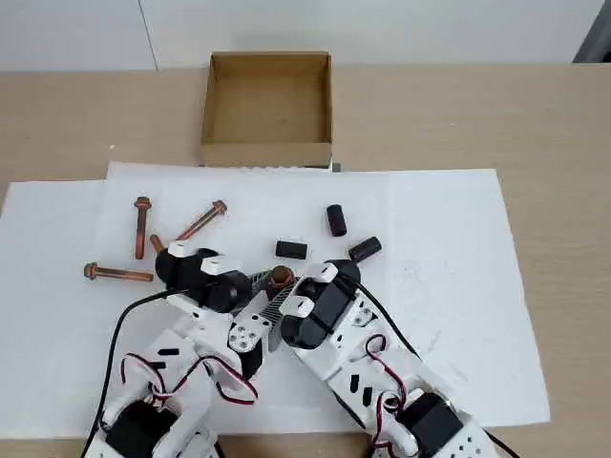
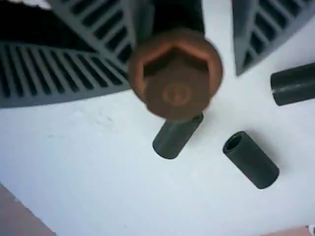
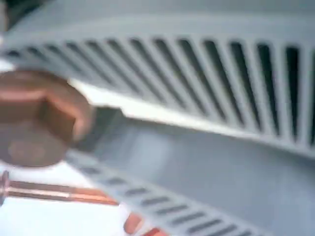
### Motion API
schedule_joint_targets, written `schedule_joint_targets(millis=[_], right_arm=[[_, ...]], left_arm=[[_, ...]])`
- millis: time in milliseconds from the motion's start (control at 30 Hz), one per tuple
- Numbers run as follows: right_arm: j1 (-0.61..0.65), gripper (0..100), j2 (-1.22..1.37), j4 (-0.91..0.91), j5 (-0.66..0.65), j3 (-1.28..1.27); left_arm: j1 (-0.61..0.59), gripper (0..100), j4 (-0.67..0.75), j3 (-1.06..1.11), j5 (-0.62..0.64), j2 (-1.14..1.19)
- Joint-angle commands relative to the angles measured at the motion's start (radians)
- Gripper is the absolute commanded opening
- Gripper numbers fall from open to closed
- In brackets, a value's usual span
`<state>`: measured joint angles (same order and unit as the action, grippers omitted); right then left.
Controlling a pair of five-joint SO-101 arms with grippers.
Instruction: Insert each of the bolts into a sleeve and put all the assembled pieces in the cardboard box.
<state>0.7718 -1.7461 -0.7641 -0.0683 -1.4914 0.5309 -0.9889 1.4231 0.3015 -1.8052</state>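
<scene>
Copper-coloured, the raised bolt (image 1: 280,278) is sitting with its head showing upward between the tips of the two claws. This is happening near the middle of the white paper sheet (image 1: 449,286) that is covering much of the wooden tabletop (image 1: 535,114). The left claw (image 1: 264,283) is pressing in beside it from one side and the right claw (image 1: 284,298) from the other, with both arms angling in from the near edge.

In the left wrist view the bolt's hexagonal head is facing the camera. Ribbed grey claw parts are crowding around it, and something dark that I cannot identify is showing just behind the head. Whether the left claw is spread or pinching the raised bolt I cannot tell, and the same is holding for the right claw.

Three black sleeves are lying on the paper just beyond the claws, each apart from the others: the nearest sleeve (image 1: 291,250), the right-hand sleeve (image 1: 365,249) and the farthest sleeve (image 1: 336,219).

Four loose bolts are lying flat on the paper on the left arm's side: the crosswise bolt (image 1: 117,274), the lengthwise bolt (image 1: 141,227), the slanted bolt (image 1: 202,219) and one mostly hidden by the left arm.

Across the paper, the cardboard box (image 1: 207,100) is standing open-topped on the tabletop at the sheet's far edge, well apart from both claws.
</scene>
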Motion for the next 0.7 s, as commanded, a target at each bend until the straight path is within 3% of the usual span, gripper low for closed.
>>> schedule_joint_targets(millis=[0, 667], right_arm=[[-0.004, 0.2, -0.012, 0.025, -0.011, 0.009], [-0.004, 0.2, -0.012, 0.03, -0.012, -0.021]], left_arm=[[-0.006, 12, 0.015, -0.002, -0.011, -0.008], [0.003, 12, 0.012, -0.079, -0.005, -0.006]])
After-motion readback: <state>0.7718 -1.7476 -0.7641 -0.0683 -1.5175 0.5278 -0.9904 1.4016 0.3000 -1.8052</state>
